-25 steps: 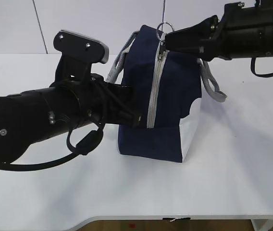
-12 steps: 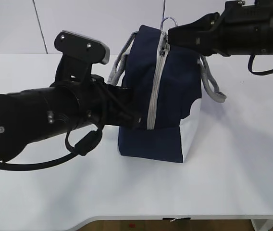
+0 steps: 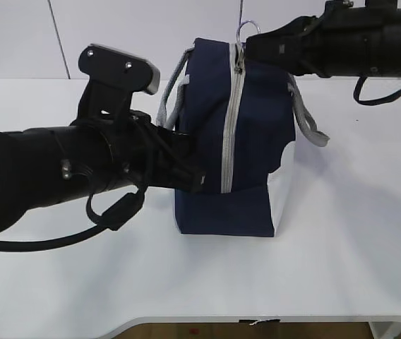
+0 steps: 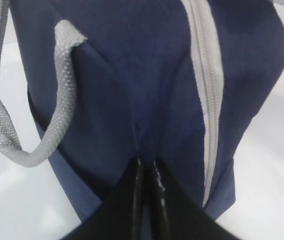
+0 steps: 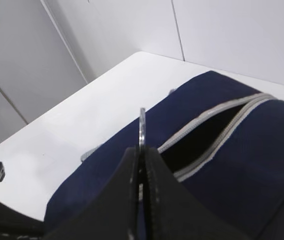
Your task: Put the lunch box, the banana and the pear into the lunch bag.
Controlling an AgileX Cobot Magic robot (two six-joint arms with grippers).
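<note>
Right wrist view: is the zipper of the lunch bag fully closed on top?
No, the lunch bag zipper gapes there, showing dark interior.

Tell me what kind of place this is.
Probably a lab or test bench: a plain white table, bare pale wall panels behind it, and two black robot arms working on a lone lunch bag.

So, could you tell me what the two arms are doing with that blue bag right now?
Both arms are working on the lunch bag, which stands on the white table. The left gripper is shut on a pinch of fabric low on the bag's end. The right gripper is shut on the metal ring pull at the top. The zipper is partly open on top. No food or lunch box is visible.
</note>
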